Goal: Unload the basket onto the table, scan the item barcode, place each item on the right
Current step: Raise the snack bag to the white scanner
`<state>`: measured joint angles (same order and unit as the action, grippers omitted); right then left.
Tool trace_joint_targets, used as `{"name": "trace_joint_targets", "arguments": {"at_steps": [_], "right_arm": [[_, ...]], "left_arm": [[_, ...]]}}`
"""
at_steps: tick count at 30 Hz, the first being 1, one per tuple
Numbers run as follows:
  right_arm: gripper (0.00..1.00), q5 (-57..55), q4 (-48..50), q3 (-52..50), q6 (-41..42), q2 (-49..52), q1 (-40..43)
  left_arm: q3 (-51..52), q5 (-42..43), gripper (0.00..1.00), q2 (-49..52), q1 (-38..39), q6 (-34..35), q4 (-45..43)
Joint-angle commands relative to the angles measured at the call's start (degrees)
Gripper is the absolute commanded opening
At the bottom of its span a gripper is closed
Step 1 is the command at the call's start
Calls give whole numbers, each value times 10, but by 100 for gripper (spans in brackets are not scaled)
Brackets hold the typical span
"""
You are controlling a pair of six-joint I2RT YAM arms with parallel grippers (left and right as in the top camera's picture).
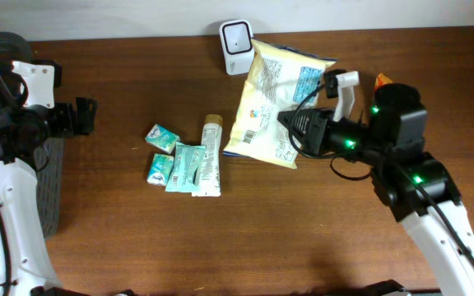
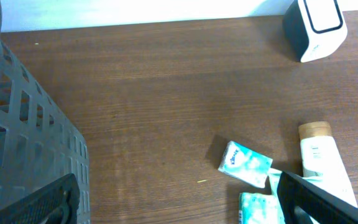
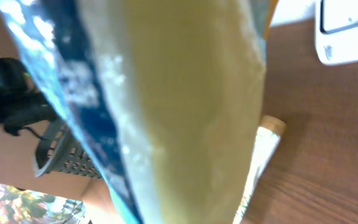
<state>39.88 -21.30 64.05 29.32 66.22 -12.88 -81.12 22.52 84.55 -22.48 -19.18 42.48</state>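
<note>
Right jaws clenched on one side of the snack bag (image 1: pixel 270 103). The bag is just beside the white scanner (image 1: pixel 235 35) at the far edge of the surface (image 1: pixel 303 238), and it fills the right wrist view. Left jaws released, wide apart, holding nothing, next to the dark basket (image 1: pixel 52 185). Tube (image 1: pixel 211 156) and small packets (image 1: pixel 161 137) lie mid-surface.

the big yellow snack bag (image 1: pixel 271 94) hangs tilted in my right pincer (image 1: pixel 293 125), its top corner near the little white scanner (image 1: pixel 236 35).
</note>
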Motion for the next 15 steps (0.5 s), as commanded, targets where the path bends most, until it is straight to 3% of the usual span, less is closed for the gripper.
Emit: {"name": "trace_joint_targets", "arguments": {"at_steps": [1, 5, 9, 11, 13, 15], "right_arm": [[4, 17, 7, 17, -15, -23, 2], [4, -22, -12, 16, -21, 9, 1], [4, -216, -72, 57, -55, 110, -13], [4, -310, -153, 174, -109, 191, -47], [4, -470, -252, 379, -186, 324, -99], [4, -696, -253, 535, -293, 466, -147]], "left_arm": [[1, 6, 99, -2, -2, -9, -1], [1, 6, 99, -2, -2, -9, -1], [1, 6, 99, -2, -2, -9, -1], [1, 6, 99, -2, -2, -9, -1], [1, 6, 99, -2, -2, -9, -1], [1, 6, 99, -2, -2, -9, -1]]}}
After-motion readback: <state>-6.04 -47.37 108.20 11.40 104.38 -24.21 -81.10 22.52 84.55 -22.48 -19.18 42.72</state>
